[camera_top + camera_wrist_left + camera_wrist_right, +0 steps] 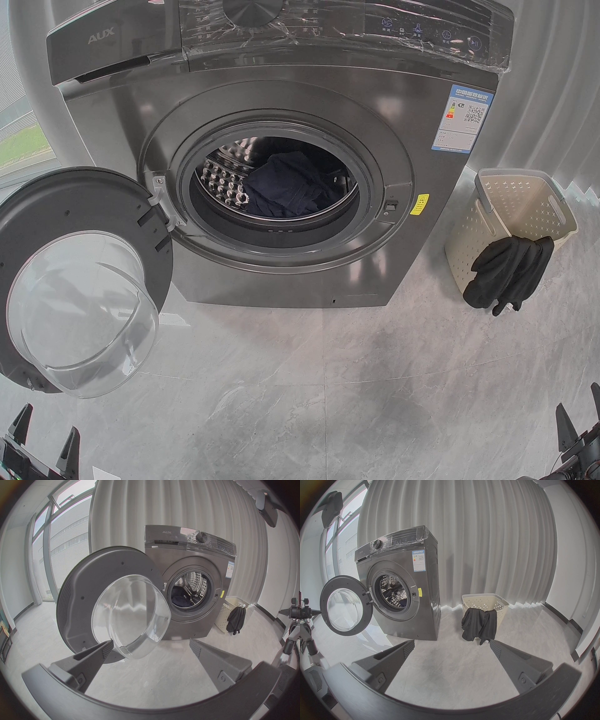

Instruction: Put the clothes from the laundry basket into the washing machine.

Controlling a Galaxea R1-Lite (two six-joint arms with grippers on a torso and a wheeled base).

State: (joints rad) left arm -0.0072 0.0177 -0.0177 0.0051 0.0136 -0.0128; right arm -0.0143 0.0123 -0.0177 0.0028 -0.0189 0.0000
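Clothes show in 2 places. 1 black crumpled garment (509, 272) hangs over the front rim of the cream perforated plastic laundry basket (465, 240), most of it trailing down the outside wall to just above the floor. The inside walls of the basket that can be seen are bare. This basket stands on the grey marbled tile floor (325, 387) just beside the right side of the grey front-loading washing machine (387, 106), near the white pleated curtain (550, 106) behind it.

1 dark navy garment (284, 187) lies bunched inside the machine's steel studded drum (225, 181), resting on the drum's lower part behind the round opening. The machine's round grey door (69, 200) stands fully open, swung out to the machine's left, with its clear domed glass bowl (81, 312) facing outward.

Both arms sit low in front of the washing machine, well apart from it. The left end effector (151, 645) is in front of the open door, its 2 dark fingers spread wide with nothing between them. The right end effector (452, 645) is in front of the machine's right side, facing the basket, and is likewise spread wide and holding nothing.
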